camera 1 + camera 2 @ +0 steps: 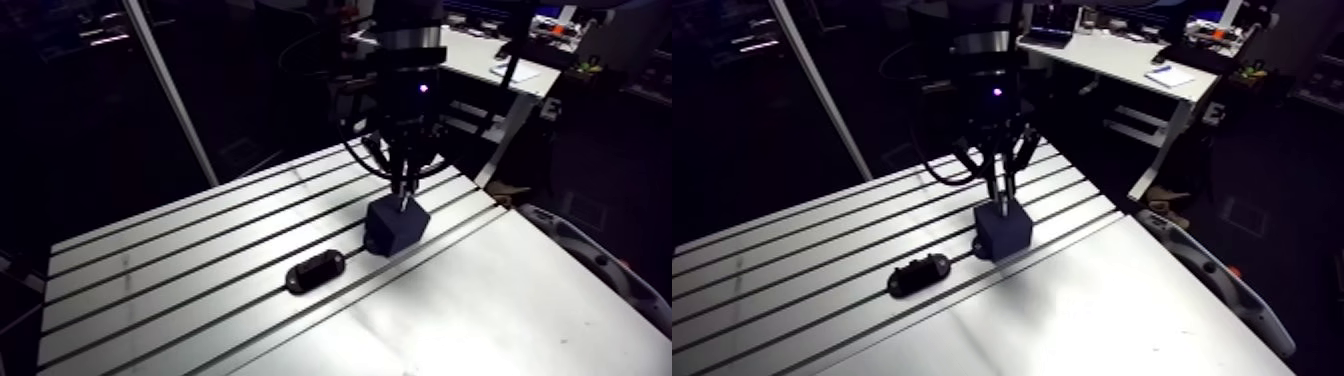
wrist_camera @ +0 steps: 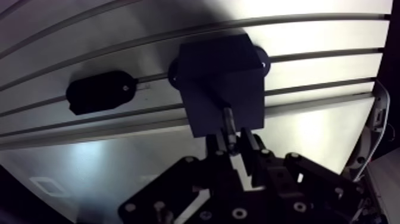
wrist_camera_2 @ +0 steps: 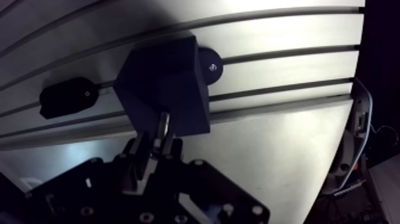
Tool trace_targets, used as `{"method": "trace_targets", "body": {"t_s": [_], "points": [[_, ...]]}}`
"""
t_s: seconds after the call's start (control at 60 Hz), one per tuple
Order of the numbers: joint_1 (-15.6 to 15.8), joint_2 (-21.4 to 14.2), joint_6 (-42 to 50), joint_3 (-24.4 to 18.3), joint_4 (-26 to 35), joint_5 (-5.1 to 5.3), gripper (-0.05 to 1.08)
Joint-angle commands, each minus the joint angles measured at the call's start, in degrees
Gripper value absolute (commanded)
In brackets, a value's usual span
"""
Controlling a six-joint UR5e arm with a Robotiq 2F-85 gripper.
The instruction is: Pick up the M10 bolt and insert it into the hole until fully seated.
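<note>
Wrist view: fingers (image 2: 249,143) clamped on bolt (image 2: 228,119), tip at dark block (image 2: 220,77) top.

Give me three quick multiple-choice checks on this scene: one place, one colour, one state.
1. Where is the bolt, relative to the pincer? A far ahead, lying flat; B between its fingers, at the block's top; C beside it, in a tray.
2. The block's colour? A dark; B white; C yellow.
3. The pincer is: A open, empty; B out of view; C shut on the bolt.
Key: B, the wrist view shows its shank between the fingers; A, it reads dark against the bright table; C, the fingers clamp the shank.
</note>
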Motion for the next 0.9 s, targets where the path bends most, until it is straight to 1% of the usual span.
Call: {"method": "trace_targets", "body": {"t_s": [0.017,0.567,0.9], "points": [[0.0,0.0,0.1,0.1,-0.1,0.02,1.08],[0.1,0.1,0.2,0.1,-0.1,0.11,1.08],[0.0,0.1,-0.1,0.2,-1.3,0.19,1.08]]}}
